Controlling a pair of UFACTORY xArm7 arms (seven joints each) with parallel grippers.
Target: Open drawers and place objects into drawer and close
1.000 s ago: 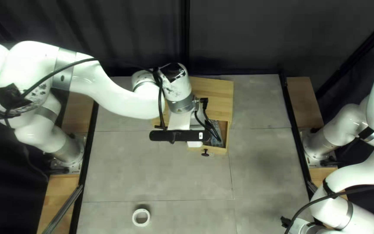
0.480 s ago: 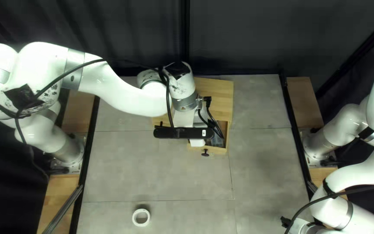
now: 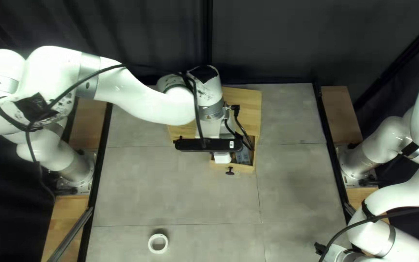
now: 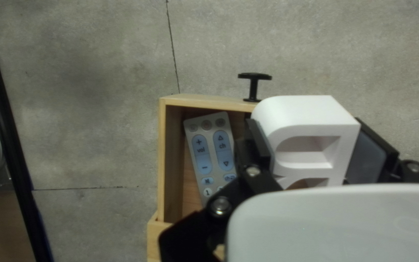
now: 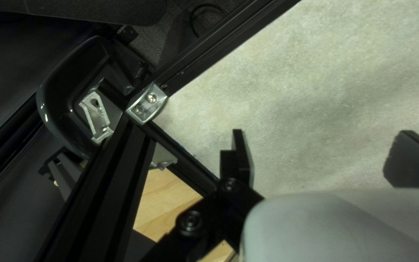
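While dark curtain (image 3: 267,39) hangs behind, grey tabletop (image 3: 170,194) — seamed, black rails (image 3: 327,131) flanking

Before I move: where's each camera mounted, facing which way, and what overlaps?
Top left view: above the table's near edge, slanting down toward dark curtain; shows left arm, right arm.
Left wrist view: left arm's wrist, looking along left gripper at open drawer; fingers clamp a white block.
Right wrist view: right arm's wrist, looking along open right gripper at table and black rail; both fingers show.
Shared: top left and left wrist both show drawer, its knob and remote.
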